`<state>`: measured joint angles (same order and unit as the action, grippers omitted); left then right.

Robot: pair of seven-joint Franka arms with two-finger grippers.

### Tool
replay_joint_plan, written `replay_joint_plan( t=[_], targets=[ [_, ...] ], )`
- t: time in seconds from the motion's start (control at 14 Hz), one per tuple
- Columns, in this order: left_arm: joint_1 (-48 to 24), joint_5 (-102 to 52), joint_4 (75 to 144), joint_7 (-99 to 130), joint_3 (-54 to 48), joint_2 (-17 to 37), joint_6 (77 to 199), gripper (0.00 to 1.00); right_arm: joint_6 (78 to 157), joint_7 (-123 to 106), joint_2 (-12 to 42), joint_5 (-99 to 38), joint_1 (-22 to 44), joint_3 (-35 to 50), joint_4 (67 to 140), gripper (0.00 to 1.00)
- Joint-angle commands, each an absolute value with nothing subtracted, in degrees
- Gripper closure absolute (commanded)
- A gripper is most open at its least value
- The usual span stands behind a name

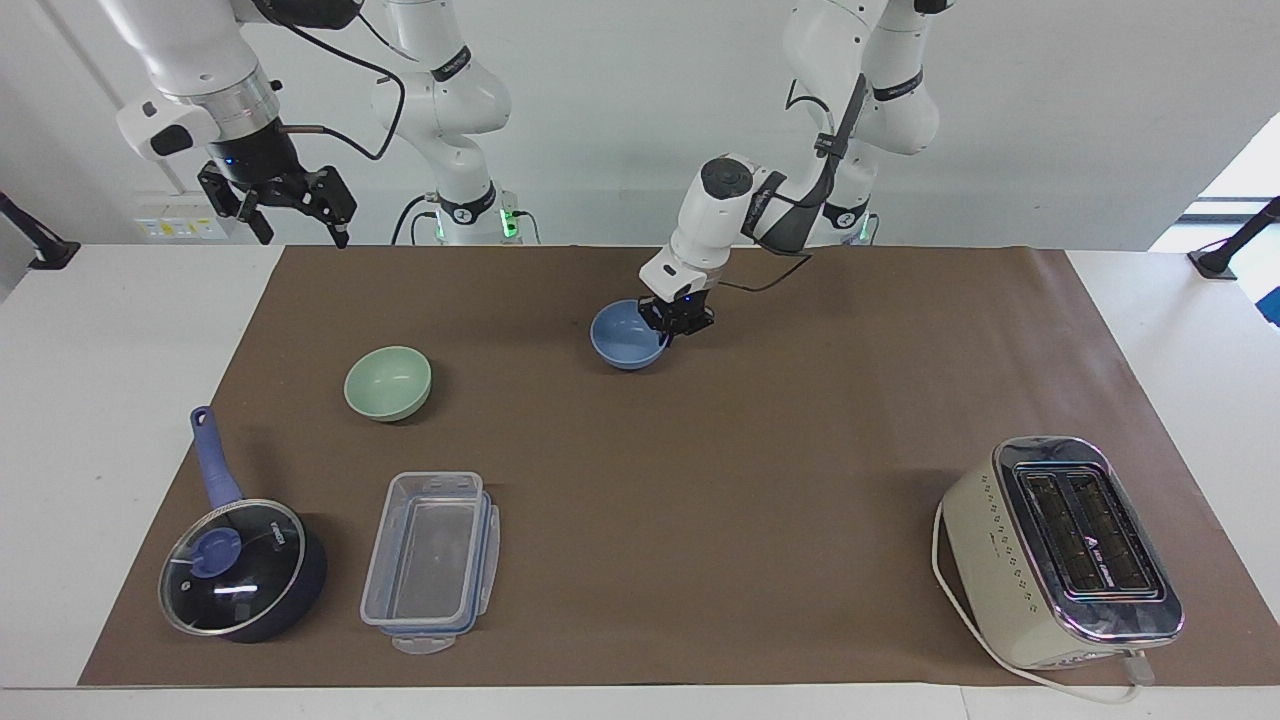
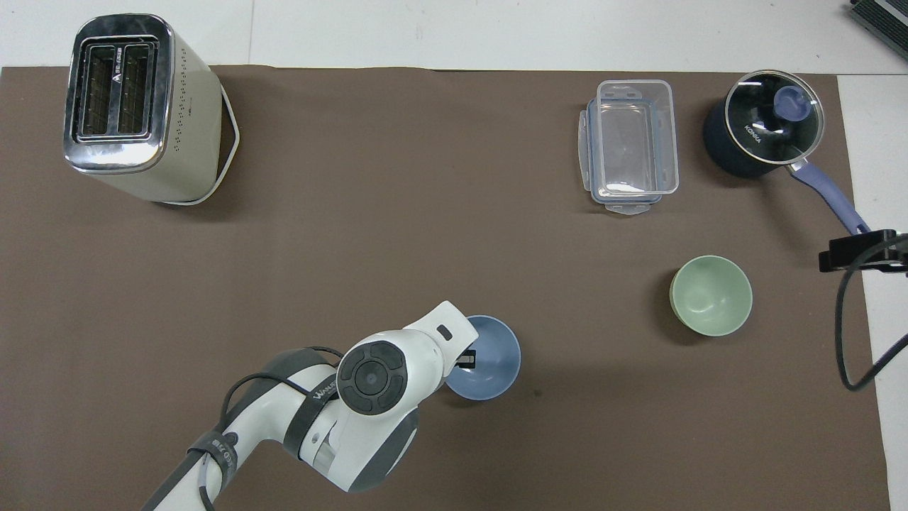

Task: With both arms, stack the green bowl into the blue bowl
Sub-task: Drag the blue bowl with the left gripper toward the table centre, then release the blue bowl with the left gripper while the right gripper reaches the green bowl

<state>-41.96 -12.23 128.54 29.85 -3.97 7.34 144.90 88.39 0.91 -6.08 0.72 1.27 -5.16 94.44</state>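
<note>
The blue bowl (image 1: pixel 622 342) (image 2: pixel 495 353) sits upright on the brown mat near the table's middle. My left gripper (image 1: pixel 673 318) (image 2: pixel 464 358) is low at the bowl's rim on the side toward the left arm's end, shut on it with one finger inside the bowl. The green bowl (image 1: pixel 387 382) (image 2: pixel 711 295) stands alone on the mat toward the right arm's end, with nothing touching it. My right gripper (image 1: pixel 298 232) (image 2: pixel 860 253) hangs open and empty, high over the mat's edge at the right arm's end.
A cream toaster (image 1: pixel 1060 550) (image 2: pixel 135 106) stands toward the left arm's end, farther from the robots than the bowls. A clear lidded container (image 1: pixel 430 560) (image 2: pixel 631 145) and a dark-blue saucepan (image 1: pixel 240 570) (image 2: pixel 762 128) lie farther out than the green bowl.
</note>
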Motion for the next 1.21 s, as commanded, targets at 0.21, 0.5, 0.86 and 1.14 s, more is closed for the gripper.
replay_joint_plan(
  t=[0.21,0.5,0.86,1.14],
  targets=[
    [-40.5,-11.1,127.4,27.7,-2.5,4.7,142.0,0.00,95.3,-0.6,-7.7,0.5,0.1,-5.3,101.1,0.00],
    [-32.8,-3.3,127.6,24.5,-2.6,-0.6,133.2,0.00,106.7,-0.6,-6.7,0.5,-0.1,-5.3,109.6,0.00],
    [-23.0,-0.4,127.4,11.9,-2.5,-7.0,128.1,0.00,119.8,-2.9,-0.9,-0.4,-1.4,-5.2,117.3,0.00],
    [-15.6,-0.4,120.1,4.4,-2.5,-7.9,121.9,0.00,130.0,-7.7,3.2,-0.9,-3.8,-5.2,123.3,0.00]
  ],
)
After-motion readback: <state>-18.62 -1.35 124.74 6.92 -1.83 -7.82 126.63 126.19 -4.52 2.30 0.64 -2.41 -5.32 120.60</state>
